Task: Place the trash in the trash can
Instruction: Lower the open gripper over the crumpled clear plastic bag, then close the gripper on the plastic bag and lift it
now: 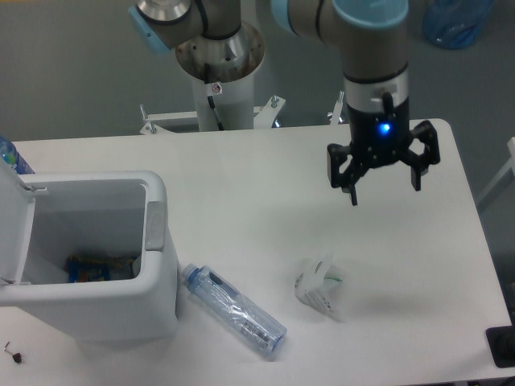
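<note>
Camera: hand [385, 190] wide open, empty

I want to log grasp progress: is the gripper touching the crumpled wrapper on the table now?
Apart. The fixed camera shows the gripper open in the air, with bare table between it and the wrapper lying below.

The trash can [153, 241] is cut off at the left edge, so most of its lid [12, 229] is out of the picture. Something blue and dark [96, 268] lies inside it, but its front wall hides part of it and it is too blurry to name. The robot arm [370, 48] is cut off at the top edge. A tiny dark thing [11, 352] on the table is too small to tell.
</note>
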Motion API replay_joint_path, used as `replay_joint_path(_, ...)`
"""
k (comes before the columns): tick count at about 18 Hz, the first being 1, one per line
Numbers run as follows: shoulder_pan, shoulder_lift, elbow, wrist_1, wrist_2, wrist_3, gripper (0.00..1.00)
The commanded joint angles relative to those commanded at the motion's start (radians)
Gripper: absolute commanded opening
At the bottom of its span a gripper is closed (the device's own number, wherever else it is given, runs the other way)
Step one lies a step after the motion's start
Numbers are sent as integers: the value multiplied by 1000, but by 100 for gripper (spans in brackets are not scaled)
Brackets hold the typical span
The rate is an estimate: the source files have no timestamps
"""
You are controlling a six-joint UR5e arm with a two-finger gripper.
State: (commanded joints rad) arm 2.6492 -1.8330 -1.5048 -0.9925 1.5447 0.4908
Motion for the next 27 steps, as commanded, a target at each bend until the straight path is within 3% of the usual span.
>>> replay_joint_path(8, -35, -161, 11, 29, -6, 25, 100)
replay_joint_path(19, -115, -230, -15, 31, 3, -34, 100)
replay_joint_path(27, -118, -233, -46, 45, 14, -5, 100)
